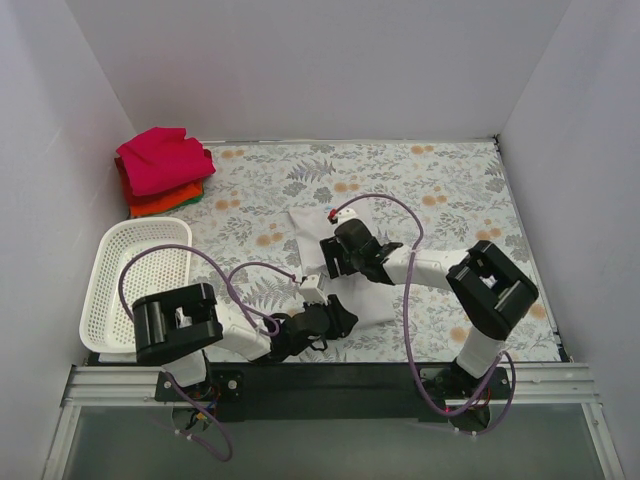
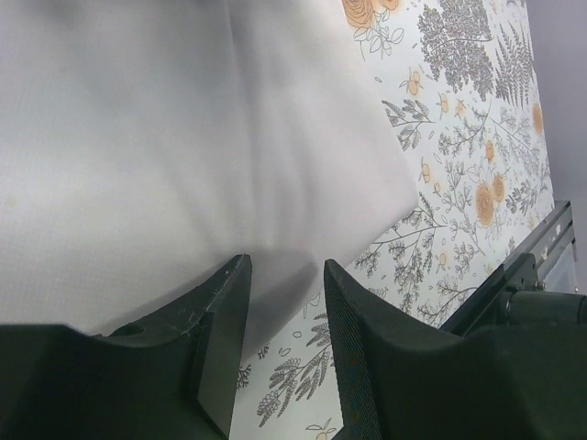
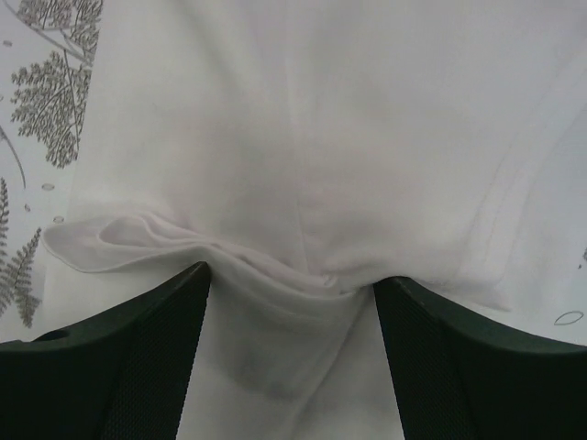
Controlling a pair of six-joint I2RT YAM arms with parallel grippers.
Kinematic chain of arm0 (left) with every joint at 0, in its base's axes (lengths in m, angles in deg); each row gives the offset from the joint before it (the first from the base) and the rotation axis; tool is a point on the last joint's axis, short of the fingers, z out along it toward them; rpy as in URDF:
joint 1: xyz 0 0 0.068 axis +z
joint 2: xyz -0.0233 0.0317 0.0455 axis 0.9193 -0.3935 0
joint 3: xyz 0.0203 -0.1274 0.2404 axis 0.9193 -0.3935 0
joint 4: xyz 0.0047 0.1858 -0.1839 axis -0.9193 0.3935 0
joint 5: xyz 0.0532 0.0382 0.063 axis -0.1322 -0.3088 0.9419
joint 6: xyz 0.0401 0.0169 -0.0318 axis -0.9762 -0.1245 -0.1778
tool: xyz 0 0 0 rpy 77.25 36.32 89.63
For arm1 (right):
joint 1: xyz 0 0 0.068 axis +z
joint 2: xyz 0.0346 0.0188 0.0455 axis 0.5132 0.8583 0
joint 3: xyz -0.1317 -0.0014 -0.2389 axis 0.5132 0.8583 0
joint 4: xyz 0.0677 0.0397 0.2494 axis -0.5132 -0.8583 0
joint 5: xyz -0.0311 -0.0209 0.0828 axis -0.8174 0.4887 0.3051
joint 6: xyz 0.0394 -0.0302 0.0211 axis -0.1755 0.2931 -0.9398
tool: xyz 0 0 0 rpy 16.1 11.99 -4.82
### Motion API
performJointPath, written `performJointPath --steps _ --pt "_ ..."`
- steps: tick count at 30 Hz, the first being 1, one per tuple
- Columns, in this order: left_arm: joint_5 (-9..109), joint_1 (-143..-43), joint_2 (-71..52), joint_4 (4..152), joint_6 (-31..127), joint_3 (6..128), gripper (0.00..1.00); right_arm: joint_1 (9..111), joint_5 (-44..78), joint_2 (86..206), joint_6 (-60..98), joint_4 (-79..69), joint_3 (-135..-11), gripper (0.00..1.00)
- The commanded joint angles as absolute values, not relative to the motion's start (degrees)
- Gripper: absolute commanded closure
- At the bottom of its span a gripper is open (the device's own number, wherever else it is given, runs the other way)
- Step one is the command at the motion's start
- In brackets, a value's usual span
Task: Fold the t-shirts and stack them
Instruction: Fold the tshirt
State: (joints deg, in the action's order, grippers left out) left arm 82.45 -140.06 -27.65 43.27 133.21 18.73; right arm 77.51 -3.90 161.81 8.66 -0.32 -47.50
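At the far left a white mesh basket (image 1: 140,262) sits on the floral counter (image 1: 440,190), near the front edge. Behind it, in the back left corner, is the folded stack: the magenta-pink t-shirt (image 1: 160,160) on top, the red-orange t-shirt (image 1: 160,203) under it, and only a sliver of the green t-shirt (image 1: 197,196) showing at the right side.

My left gripper (image 1: 340,318) is low at the near side of the counter, at the front edge of the white t-shirt (image 1: 305,232). Its jaws are a little apart. In my left wrist view the shirt's edge runs into the gap between them, with bare counter showing just beyond, and I see no cloth pinched.

The white t-shirt lies mid-counter, partly folded and mostly covered by my two arms.

My right gripper (image 1: 330,258) is down on the shirt's middle, just behind the left one. Its jaws stand wide apart, and my right wrist view shows a rucked ridge of layered white cloth running across between the two fingertips. A seam runs along the cloth on the right.
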Motion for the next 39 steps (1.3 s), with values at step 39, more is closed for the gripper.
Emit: performJointPath --steps 39 --pt "92.9 -140.8 16.8 98.4 134.5 15.2 0.54 88.2 -1.5 113.7 -16.2 -8.4 -16.0 0.32"
